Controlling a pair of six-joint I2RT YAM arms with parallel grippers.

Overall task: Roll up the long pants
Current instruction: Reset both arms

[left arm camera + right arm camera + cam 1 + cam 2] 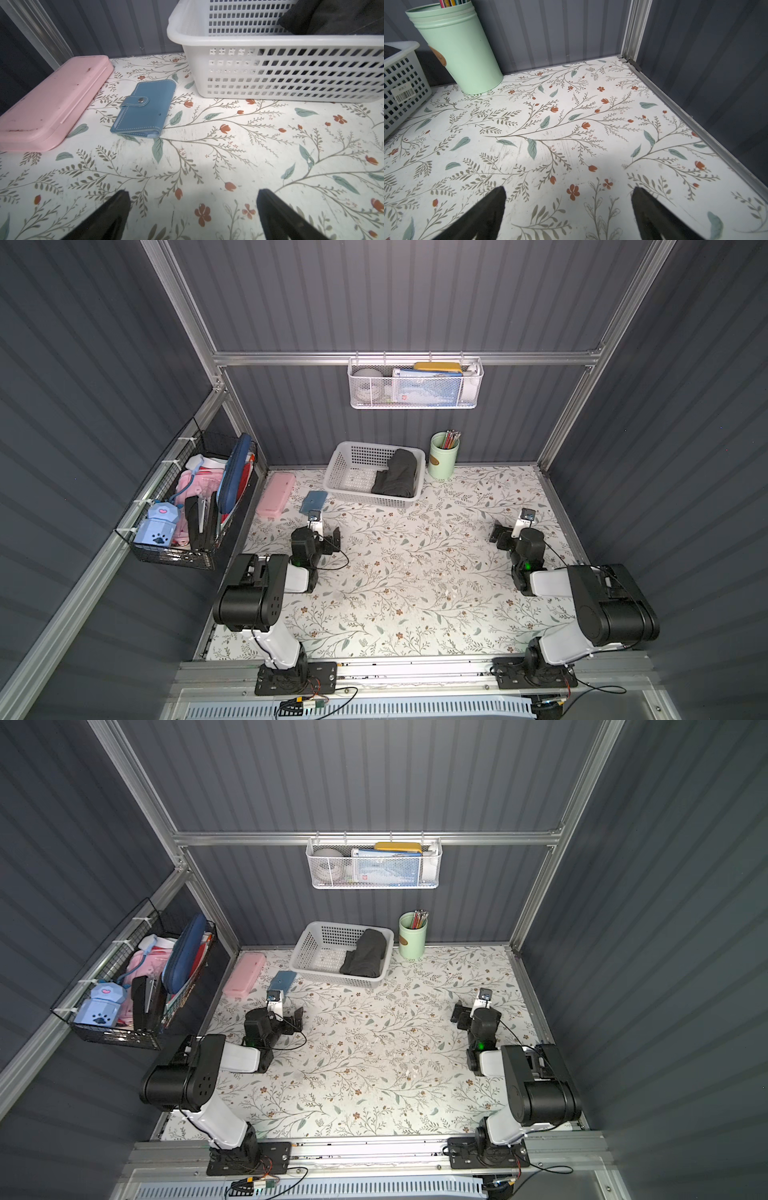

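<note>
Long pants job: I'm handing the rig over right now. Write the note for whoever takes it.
Left gripper: open, empty, low over the table, facing the blue wallet.
Right gripper: open, empty, over bare table near the right wall.
Long pants: a dark bundle in the right half of the white basket at the back of the table; neither gripper touches them.
Done: nothing I can confirm. The views do not show whether the bundle is a finished roll.
Left: if it is not, probably lift the pants out, spread them on the table's bare middle, and roll them.
</note>
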